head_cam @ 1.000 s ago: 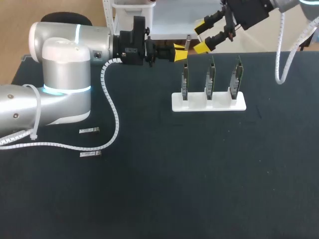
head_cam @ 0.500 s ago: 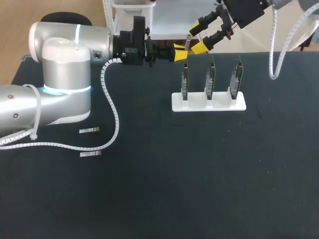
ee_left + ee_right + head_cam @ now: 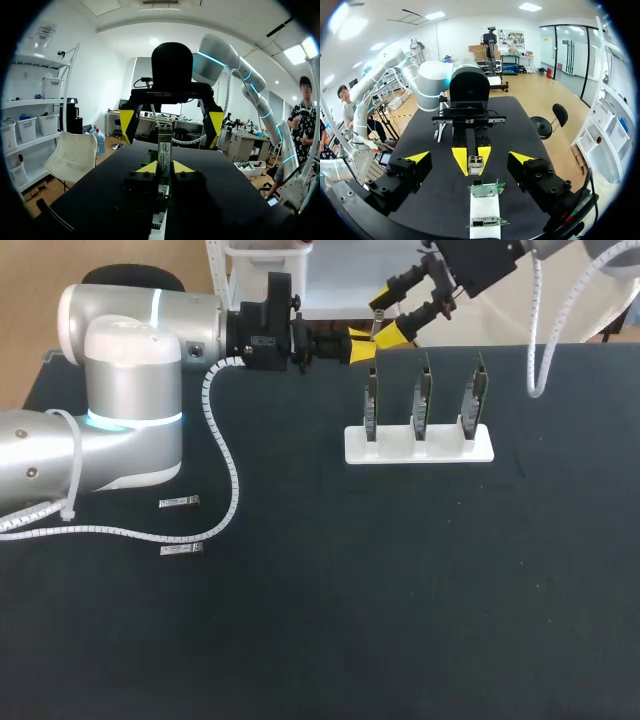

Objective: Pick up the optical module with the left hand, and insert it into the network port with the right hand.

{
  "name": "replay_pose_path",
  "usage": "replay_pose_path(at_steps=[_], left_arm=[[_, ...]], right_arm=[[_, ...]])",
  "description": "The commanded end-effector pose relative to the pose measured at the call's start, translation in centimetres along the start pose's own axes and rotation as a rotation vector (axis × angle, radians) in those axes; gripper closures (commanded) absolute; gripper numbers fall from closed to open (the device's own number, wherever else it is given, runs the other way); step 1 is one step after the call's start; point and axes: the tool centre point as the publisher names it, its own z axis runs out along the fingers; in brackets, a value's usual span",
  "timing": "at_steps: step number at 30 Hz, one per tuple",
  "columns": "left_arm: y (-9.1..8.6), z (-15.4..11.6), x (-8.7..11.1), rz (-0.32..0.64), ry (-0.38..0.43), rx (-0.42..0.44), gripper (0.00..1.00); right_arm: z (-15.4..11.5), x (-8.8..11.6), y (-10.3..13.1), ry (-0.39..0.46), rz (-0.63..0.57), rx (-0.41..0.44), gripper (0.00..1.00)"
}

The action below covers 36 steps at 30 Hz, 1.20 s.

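Black counter (image 3: 400,590), two arms over its far edge; left arm comes in level from the left side, right arm slants down from the far right corner.

Left pincer (image 3: 362,346): pinching the module (image 3: 165,147); in the left wrist view both yellow tips press on it from two sides and the module stands out past them, narrow and upright, with a small label on its face; in the right wrist view its end shows square-on between the same two tips.

Right pincer (image 3: 392,312): spread wide; meets the left pincer head-on; in the left wrist view its two yellow tips stand one to each side of the module, both apart from it, no contact seen; in the right wrist view the module sits ahead of the right pincer, about midway between its fingers.

Module is held in the air above the far edge of the counter, just beyond the left end of the stand (image 3: 420,444).

Stand: white, flat on the counter, carrying three port cards (image 3: 422,400) upright in a row; nearest card lies under the two pincers in the right wrist view.

Two spare modules (image 3: 179,502) lie flat on the counter beside the left arm, one nearer than the other, well apart from the stand; a white ribbed cable (image 3: 228,470) from the left wrist curves down between them.
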Motion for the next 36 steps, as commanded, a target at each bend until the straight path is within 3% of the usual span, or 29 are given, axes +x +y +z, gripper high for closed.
replay_pose_path(at_steps=[1, 10, 11, 12, 13, 33, 34, 35, 36], left_arm=[[0.07, -0.01, 0.04, 0.001, 0.000, 0.002, 1.00], [0.07, -0.01, 0.04, 0.001, 0.000, 0.002, 1.00], [0.07, -0.01, 0.04, 0.001, 0.000, 0.002, 1.00], [0.07, -0.01, 0.04, 0.001, 0.000, 0.002, 1.00], [0.07, -0.01, 0.04, 0.001, 0.000, 0.002, 1.00], [0.07, -0.01, 0.04, 0.001, 0.000, 0.002, 1.00], [0.07, -0.01, 0.04, 0.001, 0.000, 0.002, 0.97], [0.07, -0.01, 0.04, 0.001, 0.000, 0.002, 0.78], [0.07, -0.01, 0.04, 0.001, 0.000, 0.002, 0.47]], right_arm=[[0.11, -0.09, -0.38, -0.001, 0.003, -0.002, 0.00], [-0.12, -0.21, -0.60, -0.010, 0.008, 0.012, 0.00], [-0.13, -0.21, -0.61, -0.011, 0.007, 0.016, 0.55], [-0.15, -0.21, -0.62, -0.013, 0.009, 0.020, 0.90], [-0.15, -0.20, -0.63, -0.015, 0.008, 0.021, 1.00], [-0.24, -0.09, -0.59, -0.011, 0.010, 0.025, 1.00], [-0.25, -0.07, -0.60, -0.011, 0.010, 0.025, 1.00], [-0.28, -0.06, -0.62, -0.011, 0.010, 0.026, 1.00], [-0.29, -0.06, -0.63, -0.011, 0.010, 0.026, 1.00]])
